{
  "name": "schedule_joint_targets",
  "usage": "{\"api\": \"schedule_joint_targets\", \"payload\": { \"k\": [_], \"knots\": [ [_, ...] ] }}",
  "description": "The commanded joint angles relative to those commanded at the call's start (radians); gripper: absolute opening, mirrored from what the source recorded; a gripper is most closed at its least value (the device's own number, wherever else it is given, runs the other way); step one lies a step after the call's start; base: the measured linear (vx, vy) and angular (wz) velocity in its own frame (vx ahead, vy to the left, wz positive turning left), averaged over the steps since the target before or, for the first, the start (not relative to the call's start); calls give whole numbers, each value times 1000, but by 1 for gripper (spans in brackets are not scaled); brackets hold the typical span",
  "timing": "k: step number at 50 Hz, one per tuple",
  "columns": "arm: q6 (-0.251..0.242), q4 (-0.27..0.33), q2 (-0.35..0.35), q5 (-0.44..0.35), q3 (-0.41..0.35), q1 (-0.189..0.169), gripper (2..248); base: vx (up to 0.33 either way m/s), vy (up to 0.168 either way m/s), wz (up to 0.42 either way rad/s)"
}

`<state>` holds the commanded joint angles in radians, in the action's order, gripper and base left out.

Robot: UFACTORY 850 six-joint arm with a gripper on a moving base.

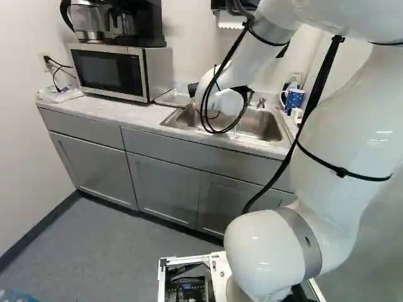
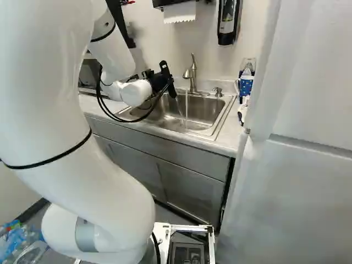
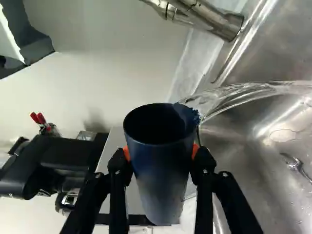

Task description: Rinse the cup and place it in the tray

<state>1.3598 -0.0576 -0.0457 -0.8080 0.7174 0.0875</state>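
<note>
Closest to the base cameras, the white arm [image 1: 352, 145] reached out over the counter [image 1: 94, 108], its black gripper [image 2: 158, 81] at the sink [image 2: 223, 119], beside the faucet [image 2: 193, 77]. Its two orange-padded fingers pinched the dark blue cup [image 3: 162, 165] from opposite sides, holding it clear of the basin. Water [image 3: 224, 97] ran from the cup's rim down into the sink, while a separate stream [image 2: 186, 107] fell from the faucet. A blue patterned mug [image 1: 294, 99] stood on the counter beyond the sink, and a microwave [image 1: 107, 69] sat on its other side.
</note>
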Motion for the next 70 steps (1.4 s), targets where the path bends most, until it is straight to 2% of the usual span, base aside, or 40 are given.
{"api": "schedule_joint_targets", "payload": {
  "k": [70],
  "knots": [
    [736, 0, 0, 0, 0, 0, 125, 0, 0, 0]
  ]
}}
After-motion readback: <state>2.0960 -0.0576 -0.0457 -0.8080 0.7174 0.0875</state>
